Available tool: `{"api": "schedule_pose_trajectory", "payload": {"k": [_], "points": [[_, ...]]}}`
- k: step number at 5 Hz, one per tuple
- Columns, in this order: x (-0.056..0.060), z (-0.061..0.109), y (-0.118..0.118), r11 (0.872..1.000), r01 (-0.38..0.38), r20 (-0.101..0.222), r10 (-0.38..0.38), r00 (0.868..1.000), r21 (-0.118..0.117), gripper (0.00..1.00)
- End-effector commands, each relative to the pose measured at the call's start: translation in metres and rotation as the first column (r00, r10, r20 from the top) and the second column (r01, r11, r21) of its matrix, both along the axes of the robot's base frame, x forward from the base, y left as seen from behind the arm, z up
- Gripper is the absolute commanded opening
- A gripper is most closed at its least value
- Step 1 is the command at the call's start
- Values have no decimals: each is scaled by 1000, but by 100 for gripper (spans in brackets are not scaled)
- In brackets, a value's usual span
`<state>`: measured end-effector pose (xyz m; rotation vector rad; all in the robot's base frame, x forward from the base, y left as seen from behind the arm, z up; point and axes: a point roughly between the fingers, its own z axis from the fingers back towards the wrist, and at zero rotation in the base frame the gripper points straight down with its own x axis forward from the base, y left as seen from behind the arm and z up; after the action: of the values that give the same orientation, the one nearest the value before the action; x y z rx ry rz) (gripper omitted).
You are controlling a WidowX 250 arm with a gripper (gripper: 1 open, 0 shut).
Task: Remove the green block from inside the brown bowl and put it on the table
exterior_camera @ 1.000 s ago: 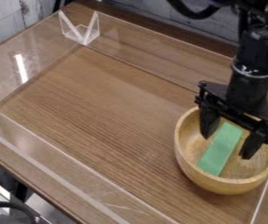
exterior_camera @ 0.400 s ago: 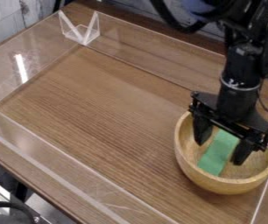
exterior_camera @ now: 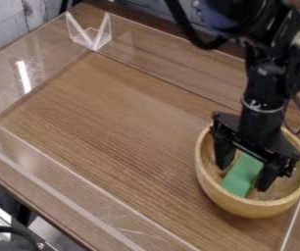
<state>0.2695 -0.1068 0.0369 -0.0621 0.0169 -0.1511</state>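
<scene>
The brown bowl sits at the right front of the table. Inside it lies the green block, slanted along the bowl's floor and partly hidden by the gripper. The black gripper reaches straight down into the bowl with its jaws open. One finger stands on each side of the block. The fingers straddle the block with a visible gap and are not closed on it. The arm rises from the bowl toward the top right.
Low clear acrylic walls run along the table's edges. A clear folded stand sits at the back left corner. Bare wood-grain tabletop stretches left of the bowl.
The gripper has come lower into the bowl and shifted slightly left, so its open fingers now straddle the green block. The block and bowl have not moved.
</scene>
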Motion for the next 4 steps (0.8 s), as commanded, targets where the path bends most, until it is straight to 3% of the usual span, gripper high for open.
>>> {"api": "schedule_pose_trajectory", "payload": {"k": [1,2,4], "points": [[8,4,2,1000,-11,42,12,999,-18,100],[8,2,1,1000,-16,45,16,999,-20,0],[5,21,2,999,-31,34,32,999,-28,0]]}}
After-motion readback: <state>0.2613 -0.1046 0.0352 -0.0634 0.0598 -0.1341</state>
